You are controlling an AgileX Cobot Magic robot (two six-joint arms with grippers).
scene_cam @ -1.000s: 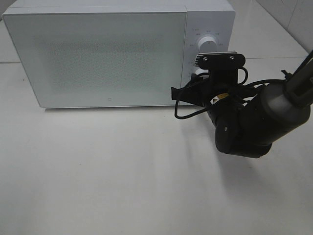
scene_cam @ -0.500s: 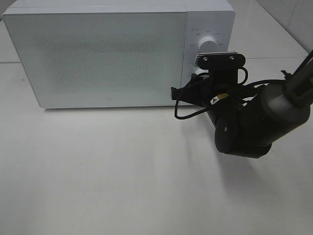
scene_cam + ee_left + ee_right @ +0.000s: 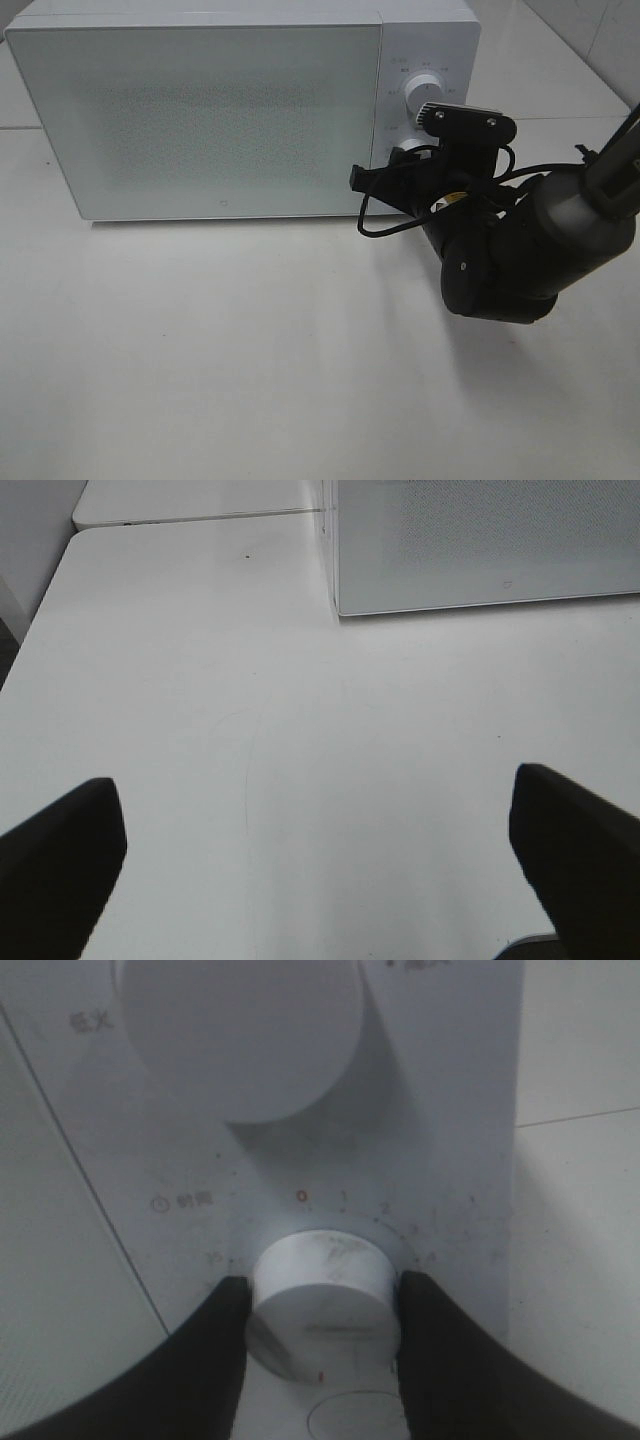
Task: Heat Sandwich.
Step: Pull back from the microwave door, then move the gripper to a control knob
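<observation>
Right gripper (image 3: 322, 1298) pinches the lower knob (image 3: 320, 1278) on the microwave (image 3: 200, 120) — knob axis points straight at the wrist. Left gripper (image 3: 320, 865) spread wide, well off — sandwich not in view.

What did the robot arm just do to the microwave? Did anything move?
The right gripper, closed on the lower knob, twisted clockwise. Its camera bracket was level before and now dips toward the right in the high view, so the knob is probably being turned. Nothing was picked up or let go. The microwave stayed shut and in place, and the upper knob looks the same.
</observation>
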